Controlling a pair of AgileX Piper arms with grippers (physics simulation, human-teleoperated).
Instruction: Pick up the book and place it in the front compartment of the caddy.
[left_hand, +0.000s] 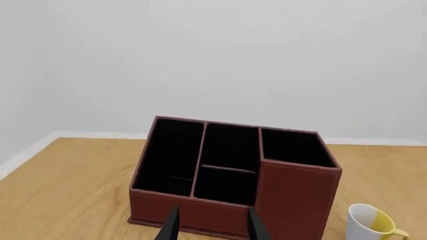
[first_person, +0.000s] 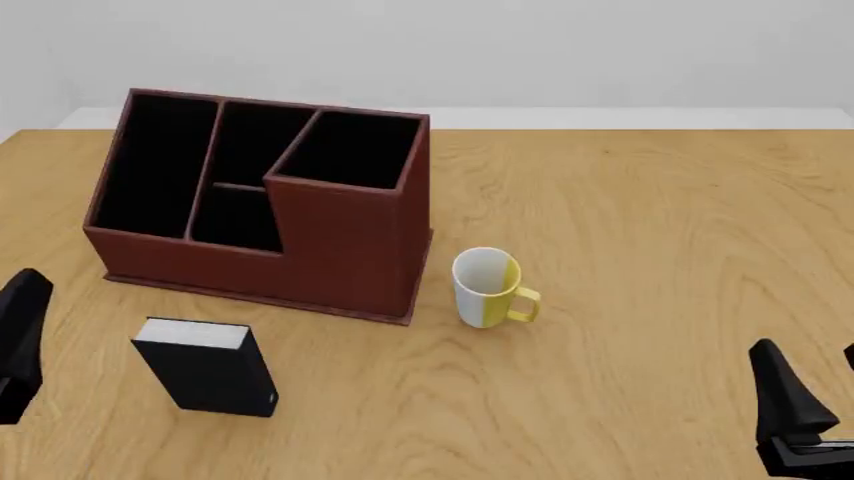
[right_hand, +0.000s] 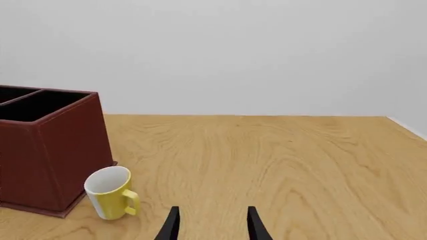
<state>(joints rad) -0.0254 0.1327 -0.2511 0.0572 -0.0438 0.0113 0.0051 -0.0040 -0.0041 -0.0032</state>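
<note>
The black book (first_person: 207, 368) with white page edges stands upright on the table, just in front of the caddy's low left end. The red-brown caddy (first_person: 260, 205) stands at the back left, its tall compartment on the right; it also shows in the left wrist view (left_hand: 230, 170) and partly in the right wrist view (right_hand: 53, 150). My left gripper (left_hand: 213, 227) is open and empty, and it sits at the left edge of the front view (first_person: 20, 340), left of the book. My right gripper (right_hand: 212, 225) is open and empty at the near right (first_person: 811, 405). The book is out of both wrist views.
A white-and-yellow mug (first_person: 489, 288) stands upright right of the caddy's near corner; it also shows in the left wrist view (left_hand: 371, 224) and the right wrist view (right_hand: 112, 192). A wooden table (first_person: 641, 230) stretches to the right, with a white wall behind it.
</note>
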